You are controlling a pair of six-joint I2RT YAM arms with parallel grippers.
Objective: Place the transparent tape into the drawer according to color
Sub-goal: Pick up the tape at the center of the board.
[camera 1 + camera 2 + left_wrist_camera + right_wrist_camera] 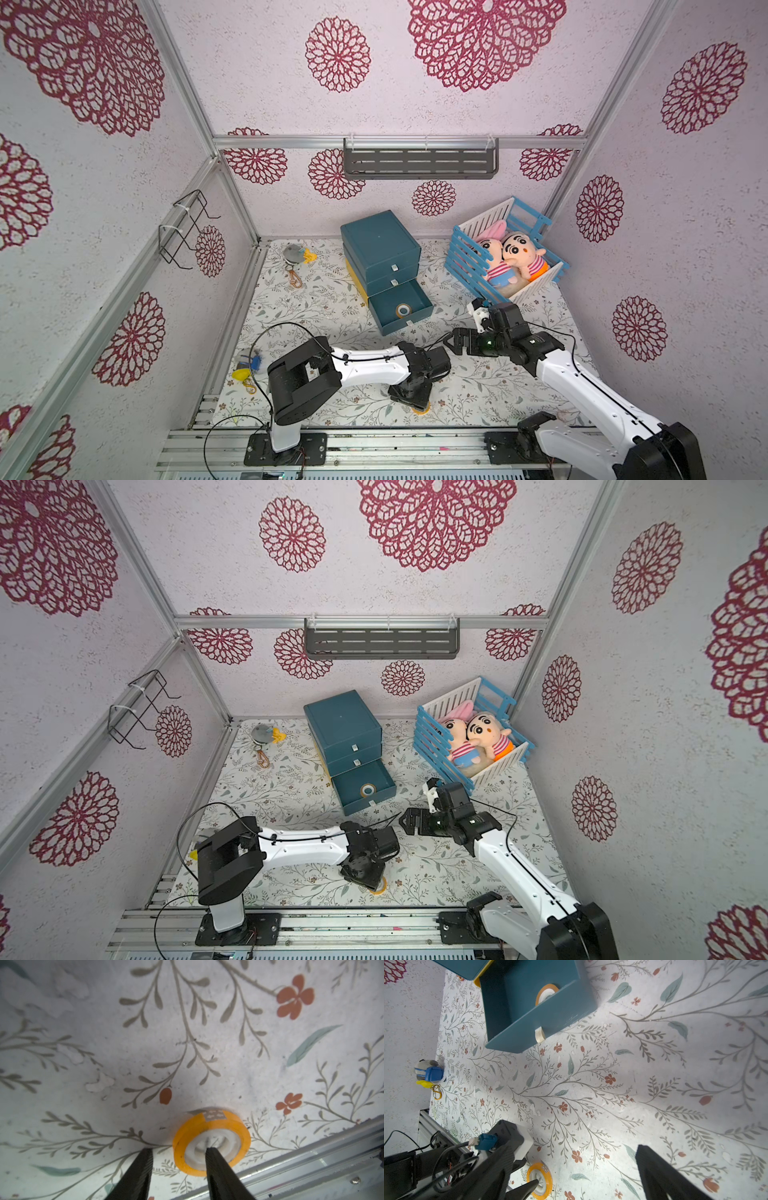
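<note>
We count two yellow rolls: one [544, 994] inside open drawer [529, 1022], one [182, 1142] flat on table [207, 1053], hole up. Left claw [178, 1149] half open, straddles its rim. Right claw [574, 1147] wide, empty.

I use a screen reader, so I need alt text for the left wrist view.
The left gripper has its black fingers straddling the rim of a yellow-orange tape roll lying flat on a floral mat, one finger in its white centre, the other outside and not yet touching. A metal rail borders the mat beside the roll.
</note>
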